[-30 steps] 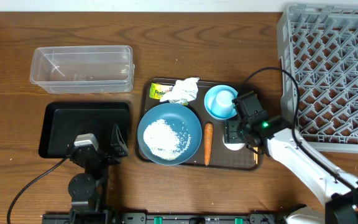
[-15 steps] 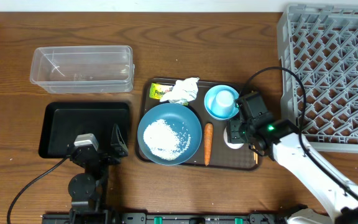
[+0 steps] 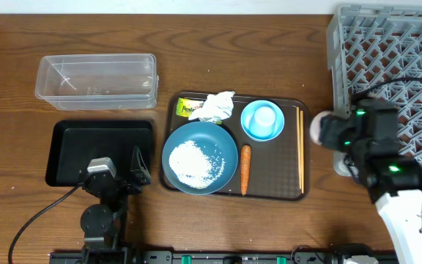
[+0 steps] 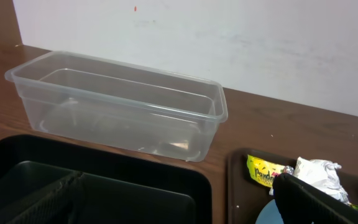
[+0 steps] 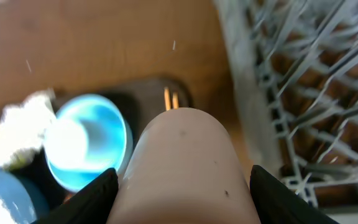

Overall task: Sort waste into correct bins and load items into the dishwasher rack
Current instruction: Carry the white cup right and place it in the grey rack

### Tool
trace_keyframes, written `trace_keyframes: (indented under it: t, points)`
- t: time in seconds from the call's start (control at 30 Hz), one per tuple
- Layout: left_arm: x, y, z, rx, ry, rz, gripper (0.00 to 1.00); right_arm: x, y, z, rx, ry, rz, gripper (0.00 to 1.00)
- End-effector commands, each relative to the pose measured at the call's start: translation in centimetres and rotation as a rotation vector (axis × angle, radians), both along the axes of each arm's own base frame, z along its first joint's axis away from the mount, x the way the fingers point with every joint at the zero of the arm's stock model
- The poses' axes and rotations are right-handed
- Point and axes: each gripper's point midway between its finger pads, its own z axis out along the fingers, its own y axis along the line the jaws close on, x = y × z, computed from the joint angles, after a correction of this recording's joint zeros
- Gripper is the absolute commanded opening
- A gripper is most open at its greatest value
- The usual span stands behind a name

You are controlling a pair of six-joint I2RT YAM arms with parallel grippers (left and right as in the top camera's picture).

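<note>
My right gripper [image 3: 327, 130] is shut on the small white cup [image 3: 316, 126] and holds it between the brown tray and the left edge of the grey dishwasher rack [image 3: 387, 66]. In the right wrist view the cup [image 5: 185, 155] fills the space between the fingers [image 5: 185, 196], with the rack [image 5: 303, 81] to its right. The dark-blue plate [image 3: 229, 150] carries white rice [image 3: 193, 160]. Beside it lie the carrot [image 3: 245, 169], light-blue bowl [image 3: 253, 128], chopsticks [image 3: 300, 147], napkin [image 3: 217, 106] and wrapper [image 3: 189, 108]. My left gripper [image 3: 116, 183] is open and empty at the black tray [image 3: 72, 139].
The clear tub [image 3: 97, 81] stands behind the black tray; it also shows in the left wrist view [image 4: 117, 106], with the black tray [image 4: 104, 168] in front. The brown serving tray [image 3: 269, 187] holds the waste and dishes.
My right gripper has lifted the white cup off the brown tray's right side and carried it right, toward the rack. The chopsticks now show. The left arm has not moved.
</note>
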Motion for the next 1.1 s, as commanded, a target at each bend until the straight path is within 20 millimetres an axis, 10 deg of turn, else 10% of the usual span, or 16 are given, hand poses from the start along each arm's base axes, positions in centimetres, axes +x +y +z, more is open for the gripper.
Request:
trace_keyframes:
  t: [0.0,0.57,1.07]
  points:
    - [0.0,0.3,-1.8,0.009,0.043,0.017,0.98,0.9,-0.8,3.5,0.076,-0.106,-0.003,0.41]
    - [0.0,0.3,-1.8,0.009,0.043,0.017,0.98,3.5,-18.1,13.6,-0.175,-0.351,-0.377,0.39]
    - [0.0,0.3,-1.8,0.009,0.043,0.017,0.98,8.1,-31.8,6.9,-0.211,-0.139,-0.468,0.46]
